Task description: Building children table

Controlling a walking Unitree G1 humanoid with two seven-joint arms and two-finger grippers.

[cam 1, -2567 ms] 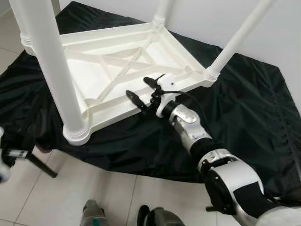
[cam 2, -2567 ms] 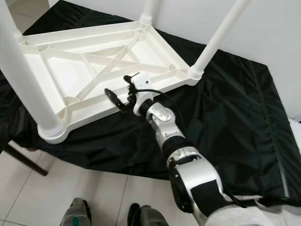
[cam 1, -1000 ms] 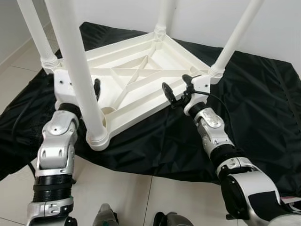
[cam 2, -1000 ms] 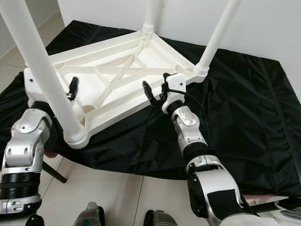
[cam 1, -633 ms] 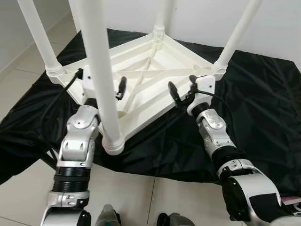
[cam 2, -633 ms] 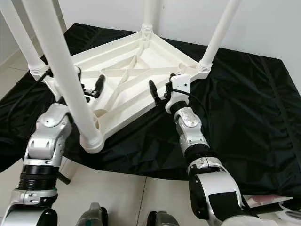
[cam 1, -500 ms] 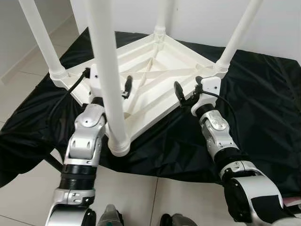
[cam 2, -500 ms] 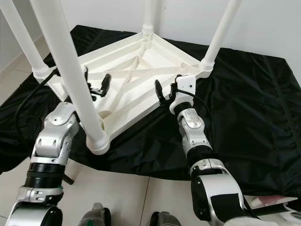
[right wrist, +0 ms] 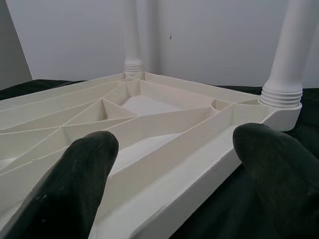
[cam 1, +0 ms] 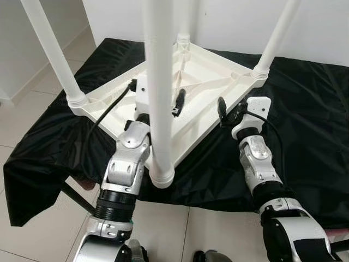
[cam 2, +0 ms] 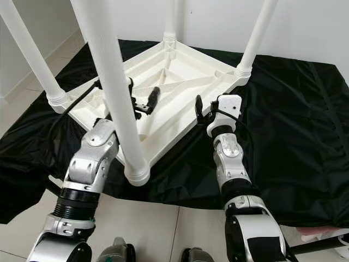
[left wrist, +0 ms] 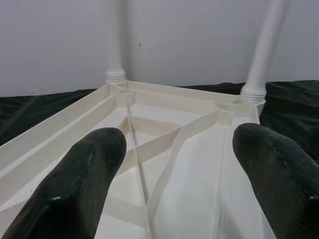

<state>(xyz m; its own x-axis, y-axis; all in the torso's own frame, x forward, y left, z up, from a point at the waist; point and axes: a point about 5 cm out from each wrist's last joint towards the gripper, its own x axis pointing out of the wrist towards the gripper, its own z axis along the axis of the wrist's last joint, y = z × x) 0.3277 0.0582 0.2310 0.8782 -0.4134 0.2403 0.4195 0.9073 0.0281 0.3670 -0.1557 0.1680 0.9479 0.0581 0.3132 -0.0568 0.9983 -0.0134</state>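
Bright, even indoor light with soft shadows; head views sharp, wrist views blur the near black fingers (left wrist: 75,189).

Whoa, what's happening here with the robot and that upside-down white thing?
The robot is putting together a small white plastic table, which lies upside down on a black cloth with four legs pointing up. Its left end effector is open over the ribbed underside. Its right end effector is open at the table's near edge. Neither is gripping anything at this moment.
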